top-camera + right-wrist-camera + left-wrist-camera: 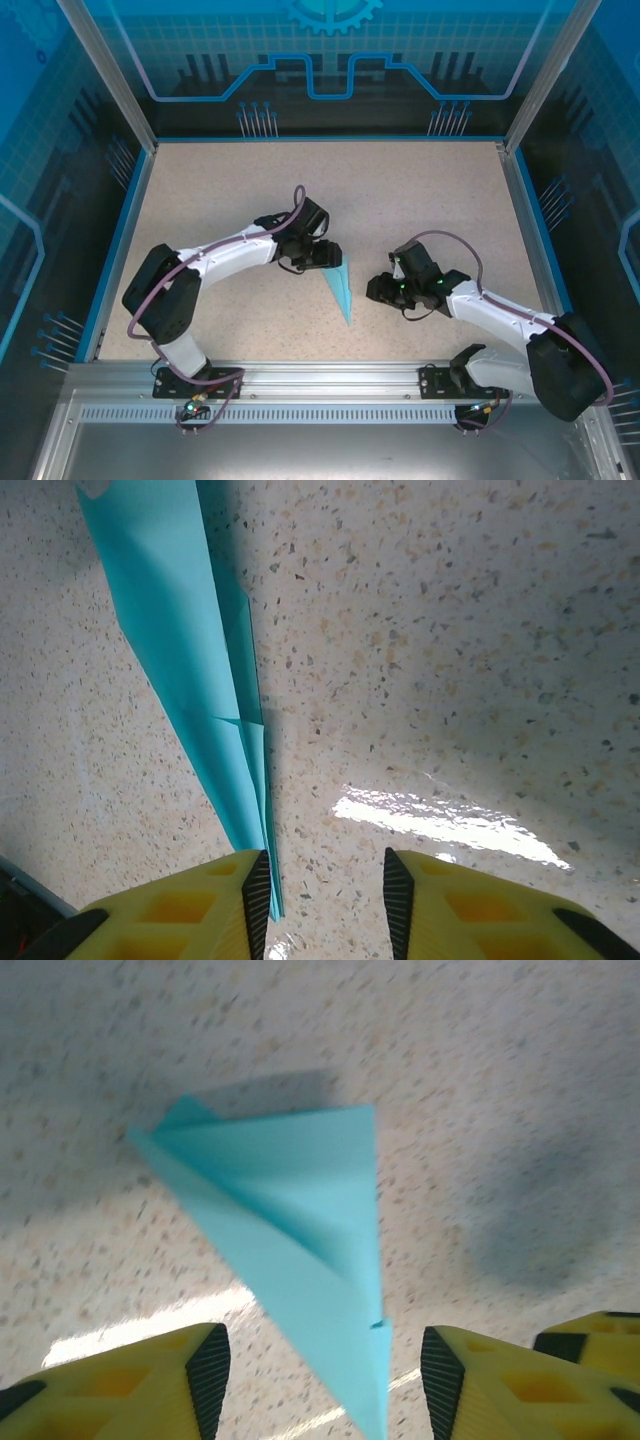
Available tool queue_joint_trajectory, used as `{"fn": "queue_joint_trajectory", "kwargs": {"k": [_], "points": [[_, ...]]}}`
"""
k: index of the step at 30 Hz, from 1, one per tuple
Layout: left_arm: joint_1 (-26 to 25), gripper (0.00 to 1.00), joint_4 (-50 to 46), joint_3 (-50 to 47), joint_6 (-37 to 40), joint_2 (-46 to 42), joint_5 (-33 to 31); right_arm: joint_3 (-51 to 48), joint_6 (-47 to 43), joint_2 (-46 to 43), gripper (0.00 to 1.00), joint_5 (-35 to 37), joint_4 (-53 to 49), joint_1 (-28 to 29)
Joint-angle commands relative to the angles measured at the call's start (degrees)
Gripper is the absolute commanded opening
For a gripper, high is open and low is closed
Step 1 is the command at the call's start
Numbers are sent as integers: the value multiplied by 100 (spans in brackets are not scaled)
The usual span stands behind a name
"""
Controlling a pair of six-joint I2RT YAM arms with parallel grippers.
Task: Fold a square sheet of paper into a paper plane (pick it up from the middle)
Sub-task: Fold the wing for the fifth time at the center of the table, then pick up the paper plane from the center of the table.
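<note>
I see the paper plane [290, 1230] as thin, matt, creased paper on the table [480, 630], whose smooth speckled top glints glossy beside it.

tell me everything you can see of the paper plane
The paper plane is thin light-blue paper folded into a slim pointed dart, with layered flaps and a lengthwise crease. It lies on the speckled table, its point toward the arm bases. It tapers down between the spread fingers of the left tool, and its tip ends beside the open right tool. Neither looks clamped on it.
</note>
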Motion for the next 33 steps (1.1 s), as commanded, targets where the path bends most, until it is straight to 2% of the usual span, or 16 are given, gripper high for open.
{"fn": "queue_joint_trajectory", "kwargs": {"k": [1, 3, 8, 11, 18, 28, 30, 33], "points": [[-119, 57, -539, 240, -320, 125, -380, 33, -76, -147, 41, 131, 208, -70], [-168, 61, -727, 391, -365, 252, -540, 21, -95, -221, 43, 160, 242, -65], [-449, 64, -1484, 852, -556, 526, -1577, 23, -208, -256, 46, 233, 193, -64], [-545, 64, -1569, 936, -712, 603, -1711, -81, -219, -224, 54, 205, 319, -71], [-579, 73, -1696, 1128, -833, 832, -1733, 41, -372, 189, 55, -80, 407, -91], [-582, 74, -1767, 1335, -831, 1019, -1686, 129, -244, 631, 55, -280, 616, -91], [-577, 82, -1765, 1342, -830, 1101, -1630, 127, -218, 731, 55, -478, 850, -90], [-578, 83, -1683, 1388, -812, 1205, -1435, 240, -234, 913, 55, -667, 1024, -89]]}}
